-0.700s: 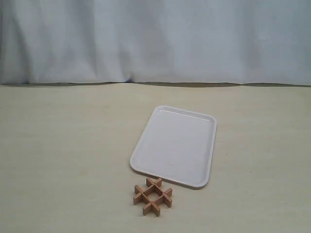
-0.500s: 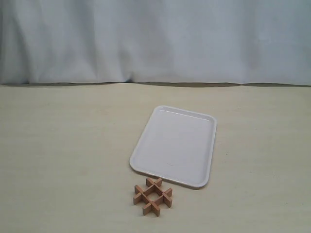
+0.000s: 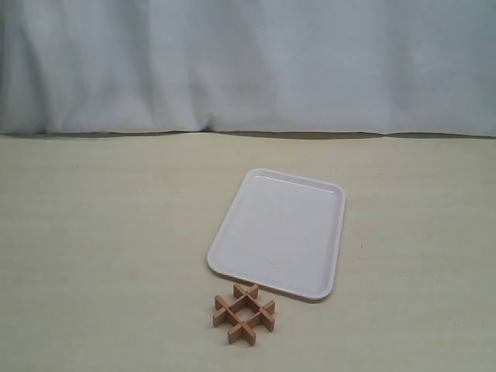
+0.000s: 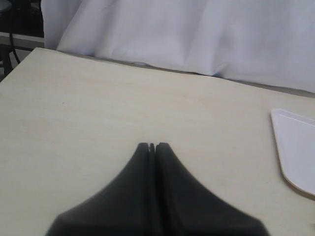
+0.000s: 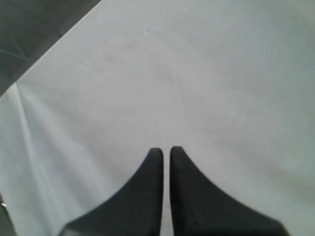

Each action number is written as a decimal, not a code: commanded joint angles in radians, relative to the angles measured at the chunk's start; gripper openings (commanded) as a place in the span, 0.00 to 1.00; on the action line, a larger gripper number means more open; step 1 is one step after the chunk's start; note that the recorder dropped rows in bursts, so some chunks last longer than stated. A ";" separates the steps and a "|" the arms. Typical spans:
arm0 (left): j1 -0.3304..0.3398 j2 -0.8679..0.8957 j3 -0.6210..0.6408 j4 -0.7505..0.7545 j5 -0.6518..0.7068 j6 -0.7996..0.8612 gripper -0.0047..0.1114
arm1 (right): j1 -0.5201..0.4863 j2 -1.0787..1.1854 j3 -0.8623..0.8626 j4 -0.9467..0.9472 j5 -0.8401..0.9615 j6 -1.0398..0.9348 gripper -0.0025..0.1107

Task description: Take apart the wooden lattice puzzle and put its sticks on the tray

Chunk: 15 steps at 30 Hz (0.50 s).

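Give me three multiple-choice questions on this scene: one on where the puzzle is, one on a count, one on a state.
1. Where is the puzzle?
A. on the table, beside the tray
B. on the tray
C. in a gripper

2. How many sticks lie on the tray?
A. four
B. two
C. none

3. The puzzle is:
A. all apart
B. whole
C. missing one stick

Answers:
1 A, it lies on the table just outside the tray's camera-side rim.
2 C, the tray holds nothing.
3 B, all four sticks are crossed in the hash shape.
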 commanded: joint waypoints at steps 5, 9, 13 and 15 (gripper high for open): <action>-0.007 -0.002 0.002 0.000 -0.004 -0.003 0.04 | 0.001 0.116 -0.136 -0.167 0.085 0.123 0.06; -0.007 -0.002 0.002 0.000 -0.004 -0.003 0.04 | 0.001 0.294 -0.369 -0.451 0.375 0.123 0.06; -0.007 -0.002 0.002 0.000 -0.004 -0.003 0.04 | 0.001 0.503 -0.571 -0.607 0.750 0.071 0.06; -0.007 -0.002 0.002 0.000 -0.004 -0.003 0.04 | 0.001 0.613 -0.652 -0.601 0.930 -0.027 0.06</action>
